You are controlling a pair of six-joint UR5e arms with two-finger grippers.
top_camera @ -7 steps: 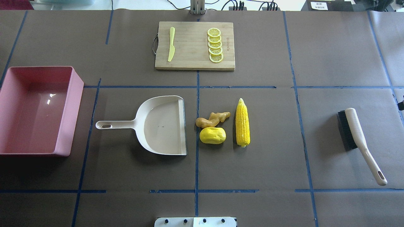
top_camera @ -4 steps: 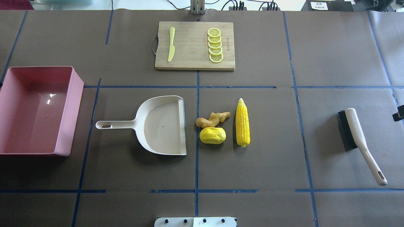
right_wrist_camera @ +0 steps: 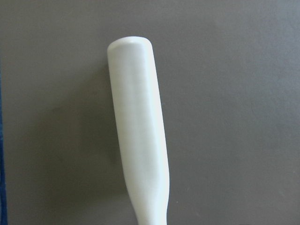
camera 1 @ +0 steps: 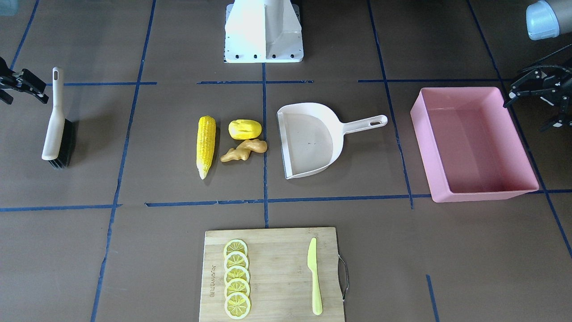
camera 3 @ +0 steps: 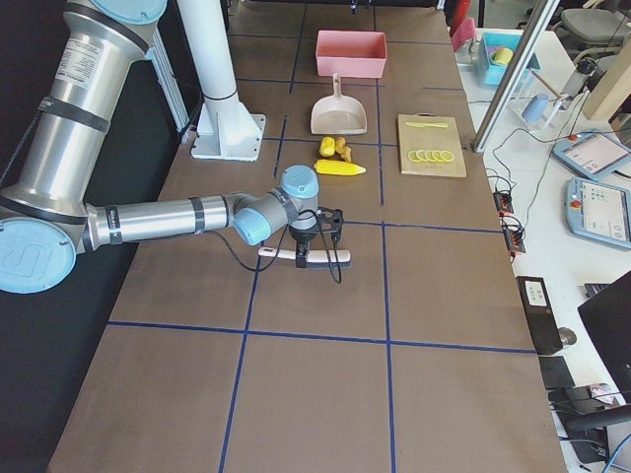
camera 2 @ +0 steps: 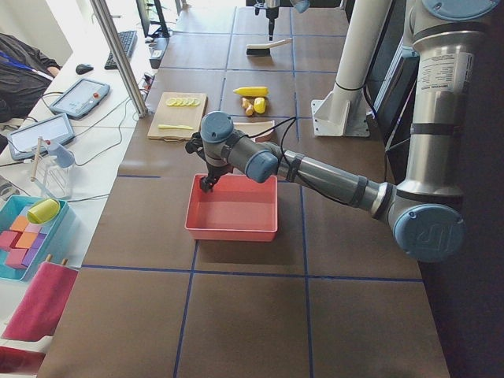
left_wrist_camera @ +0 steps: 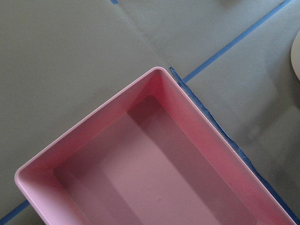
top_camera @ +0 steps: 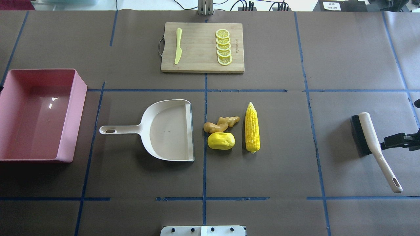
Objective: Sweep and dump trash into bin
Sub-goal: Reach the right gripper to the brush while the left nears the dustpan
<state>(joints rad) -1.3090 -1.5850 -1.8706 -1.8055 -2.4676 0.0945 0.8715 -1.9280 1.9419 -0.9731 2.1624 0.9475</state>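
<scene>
Right gripper (camera 1: 21,89), jaws apart, has come in above brush (top_camera: 370,136); probably light, stiff handle beneath suits mid-shaft pinch.

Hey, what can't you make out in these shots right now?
Right gripper: jaws cut off by the frame edge in overhead and front-facing views.
Brush: right wrist view shows the back of its head; bristles lie hidden beneath it.
Cutting board: engraved lettering too small to read in any view.

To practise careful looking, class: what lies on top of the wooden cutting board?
On the cutting board: five overlapping lemon slices and a lime-green knife, apart from them. Each slice hides part of its neighbour.
</scene>
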